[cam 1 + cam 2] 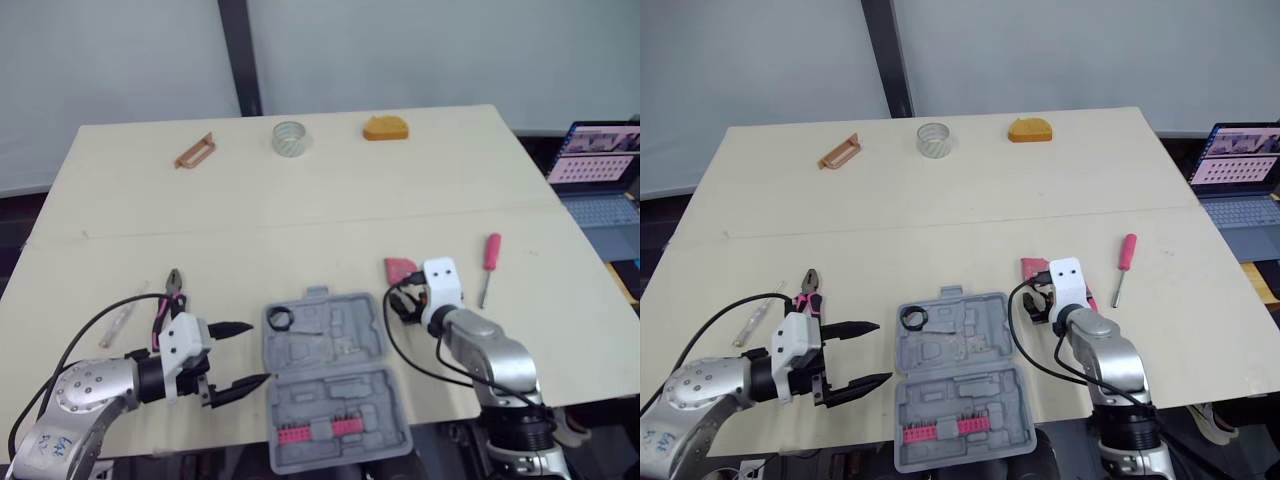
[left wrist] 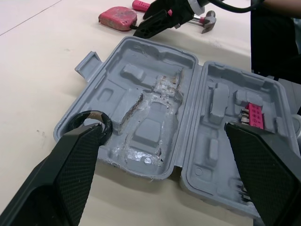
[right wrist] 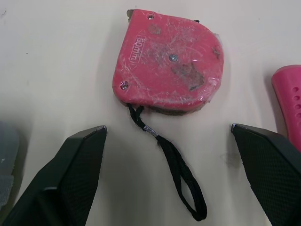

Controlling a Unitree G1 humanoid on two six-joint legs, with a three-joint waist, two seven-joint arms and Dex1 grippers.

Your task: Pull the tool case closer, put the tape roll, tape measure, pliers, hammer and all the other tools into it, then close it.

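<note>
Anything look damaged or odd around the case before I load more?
Yes. The tool case has its moulded lining torn and ragged in the middle of one half, beside the hinge. The tape measure has a scuffed, scratched face. Nothing spilled.

One tool case (image 1: 335,390); beside it one tape measure (image 3: 169,61), one pliers (image 1: 172,290), one screwdriver (image 1: 490,262), one hammer (image 2: 208,21); beyond it one tape roll (image 1: 290,138), perhaps a black roll (image 1: 279,319) inside.

We hold our left gripper (image 1: 238,356) low and level, fingers spread wide; our right gripper (image 3: 168,127) points downward, fingers likewise parted.
</note>
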